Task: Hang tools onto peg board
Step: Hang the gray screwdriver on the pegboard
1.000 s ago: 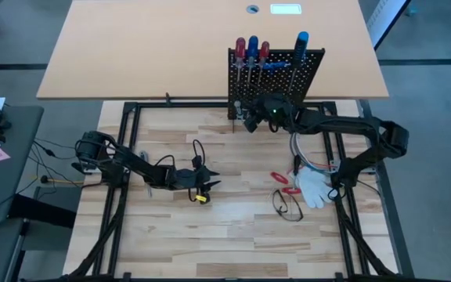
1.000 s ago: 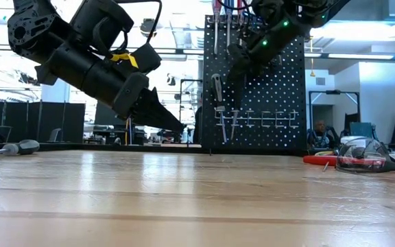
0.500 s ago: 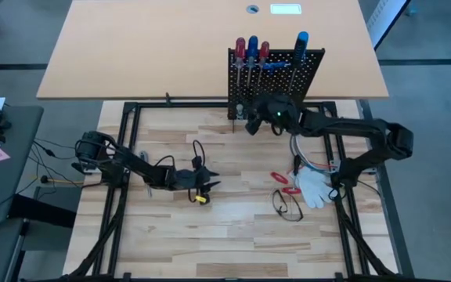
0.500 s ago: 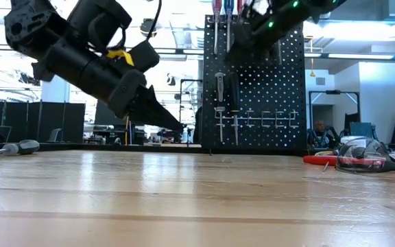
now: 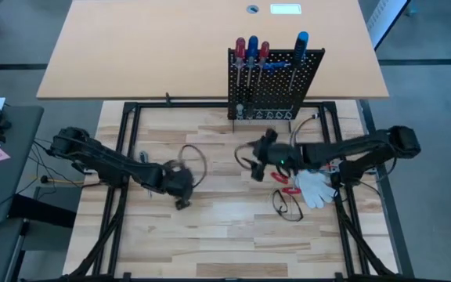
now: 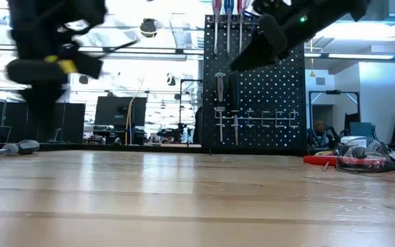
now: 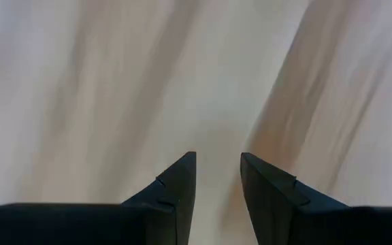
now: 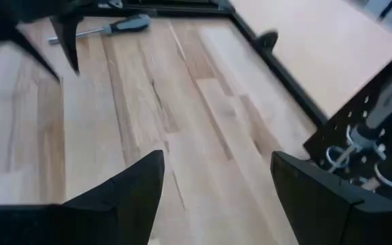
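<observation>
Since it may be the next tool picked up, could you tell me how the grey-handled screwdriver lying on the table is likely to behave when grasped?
The screwdriver lies flat, so it probably won't tip. Its rounded handle suggests it could roll if nudged sideways. The thin steel shaft looks stiff.

Black hole-dotted peg board (image 5: 275, 83), red and blue tool handles (image 5: 252, 45) (one glove (image 5: 312, 186), white)

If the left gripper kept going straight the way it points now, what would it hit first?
Most likely the bare wooden tabletop. The left gripper points down at the planks, jaws slightly apart and holding nothing, and its wrist view shows only wood ahead. How far off the surface is remains unclear.
</observation>
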### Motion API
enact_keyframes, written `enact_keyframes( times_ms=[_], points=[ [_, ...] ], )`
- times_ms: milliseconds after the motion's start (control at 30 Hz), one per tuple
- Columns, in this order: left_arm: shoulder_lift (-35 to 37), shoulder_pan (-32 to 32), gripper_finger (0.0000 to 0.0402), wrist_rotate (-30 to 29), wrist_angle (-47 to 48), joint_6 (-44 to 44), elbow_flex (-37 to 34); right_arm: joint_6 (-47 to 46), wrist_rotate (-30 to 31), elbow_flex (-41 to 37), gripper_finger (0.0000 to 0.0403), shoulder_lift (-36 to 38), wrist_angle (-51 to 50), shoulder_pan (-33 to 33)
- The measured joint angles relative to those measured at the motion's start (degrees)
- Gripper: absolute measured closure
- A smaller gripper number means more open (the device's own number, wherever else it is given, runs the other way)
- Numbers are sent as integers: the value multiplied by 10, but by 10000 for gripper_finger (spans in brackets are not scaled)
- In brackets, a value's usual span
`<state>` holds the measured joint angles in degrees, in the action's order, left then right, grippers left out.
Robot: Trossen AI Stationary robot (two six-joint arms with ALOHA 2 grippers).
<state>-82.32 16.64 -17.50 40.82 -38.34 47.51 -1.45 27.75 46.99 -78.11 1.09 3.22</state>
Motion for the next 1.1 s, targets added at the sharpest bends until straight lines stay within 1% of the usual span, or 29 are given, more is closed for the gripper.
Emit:
enact_keyframes(
  times_ms=[67,133,200,333,467,533,633,700,800,900,967,1000,1033,1100],
  points=[
    [7,5,290,35,107,-114,-4,28,37,-18,123,0,44,15],
    [17,5,284,62,182,-180,-17,44,54,-21,123,1,76,19],
    [29,4,271,86,217,-229,-40,48,54,-21,123,1,83,19],
    [76,0,235,116,182,-298,-103,59,54,-19,123,0,83,19],
    [126,-10,200,124,144,-360,-168,65,52,-18,123,0,87,18],
    [145,-12,190,117,118,-376,-189,66,52,-18,123,0,89,15],
    [170,-13,189,102,73,-383,-224,66,52,-18,123,0,89,15],
    [176,-16,200,97,59,-386,-236,65,52,-18,123,0,90,15],
    [175,-18,239,89,52,-373,-238,64,52,-18,123,0,95,16],
    [174,-17,306,72,38,-348,-239,64,51,-18,123,0,98,18],
    [173,-17,358,52,20,-325,-240,58,51,-18,123,0,97,21],
    [173,-17,377,39,11,-312,-241,53,49,-18,123,0,96,22],
    [172,-17,385,26,3,-303,-240,46,38,-21,123,0,98,25],
    [170,-18,384,-12,-34,-286,-235,32,11,-28,123,0,103,25]
  ],
)
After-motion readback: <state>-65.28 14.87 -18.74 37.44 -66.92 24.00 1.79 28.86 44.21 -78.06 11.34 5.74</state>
